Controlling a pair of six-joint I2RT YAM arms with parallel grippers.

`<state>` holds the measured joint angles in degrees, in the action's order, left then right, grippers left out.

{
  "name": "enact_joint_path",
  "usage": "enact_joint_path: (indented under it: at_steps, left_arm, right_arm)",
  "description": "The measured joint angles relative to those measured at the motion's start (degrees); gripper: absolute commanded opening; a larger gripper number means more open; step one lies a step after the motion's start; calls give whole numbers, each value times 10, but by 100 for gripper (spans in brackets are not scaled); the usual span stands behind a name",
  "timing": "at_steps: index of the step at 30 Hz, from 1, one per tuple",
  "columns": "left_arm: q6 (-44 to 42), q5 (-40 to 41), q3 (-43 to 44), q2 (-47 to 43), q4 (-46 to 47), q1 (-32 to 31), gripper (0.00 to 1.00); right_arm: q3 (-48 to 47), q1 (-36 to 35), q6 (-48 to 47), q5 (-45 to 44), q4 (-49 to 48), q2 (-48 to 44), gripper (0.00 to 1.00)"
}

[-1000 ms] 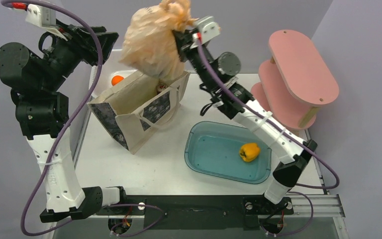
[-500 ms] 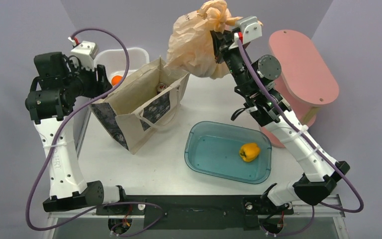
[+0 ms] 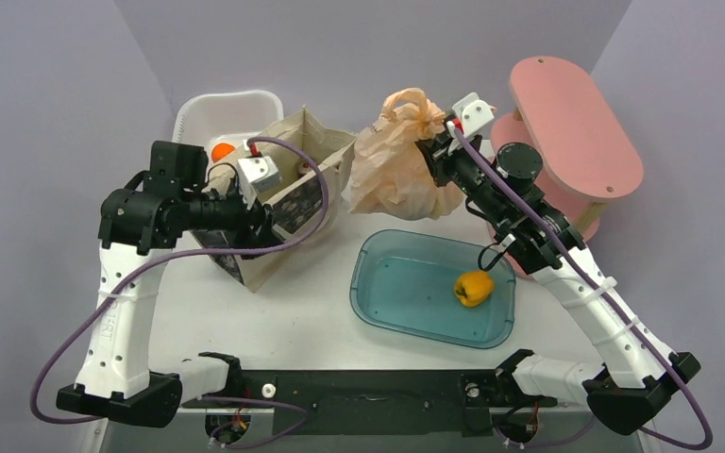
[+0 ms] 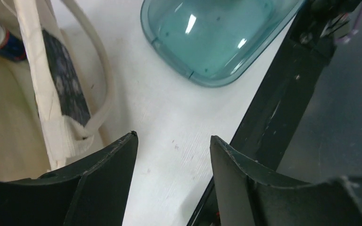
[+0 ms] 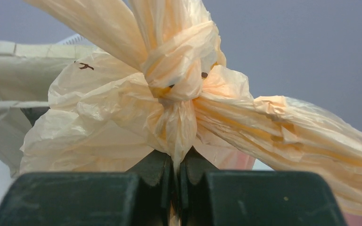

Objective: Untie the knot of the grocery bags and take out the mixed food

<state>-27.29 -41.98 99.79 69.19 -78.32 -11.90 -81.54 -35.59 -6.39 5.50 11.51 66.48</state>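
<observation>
My right gripper [image 3: 431, 157] is shut on the peach-orange plastic bag [image 3: 392, 179] just under its knot [image 3: 406, 106]. It holds the bag between the tote and the pink shelf, with the bottom in the air above the table. The right wrist view shows the knot [image 5: 176, 70] still tied above my pinched fingertips [image 5: 162, 165]. The cream canvas tote [image 3: 274, 212] stands open at the left, with a can [image 3: 304, 168] inside it. My left gripper [image 4: 172, 137] is open and empty above the table, by the tote's front corner [image 4: 61, 132]. The other food is hidden.
A teal tub [image 3: 378, 283] holding a yellow bell pepper [image 3: 473, 287] sits front right, and its rim shows in the left wrist view [image 4: 169, 52]. A white basket [image 3: 198, 109] with an orange fruit [image 3: 222, 151] is behind the tote. A pink shelf [image 3: 576, 123] stands far right.
My right arm carried the plastic bag from high above the tote to the right and down a little. My left arm swung down and right to the tote's front.
</observation>
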Motion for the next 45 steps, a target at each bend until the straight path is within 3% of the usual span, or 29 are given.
enact_joint_path:
  at_steps: [6,11,13,18,21,26,33,39,45]
  left_arm:
    - [-136,130,-63,-19,-65,14,50]
    - [-277,258,-239,-89,-96,114,47]
    - [-324,282,-290,-92,-98,192,46]
    - [-415,259,-416,-62,43,391,47]
    - [-415,191,-468,-50,144,426,48]
    - [-307,80,-520,-21,341,369,48]
    - [-90,85,-558,49,624,150,48]
    - [50,108,-438,230,763,58,52]
    - [93,131,-281,350,811,14,58]
  right_arm:
    - [44,21,19,6,35,-36,0]
    - [63,26,27,5,47,-70,0]
    - [64,26,28,5,49,-78,0]
    - [77,27,31,3,49,-93,0]
    - [97,27,33,-1,53,-103,0]
    - [120,30,34,-4,76,-117,0]
    - [150,33,28,-7,109,-155,0]
    - [155,37,17,6,115,-154,0]
    - [155,41,10,33,113,-131,0]
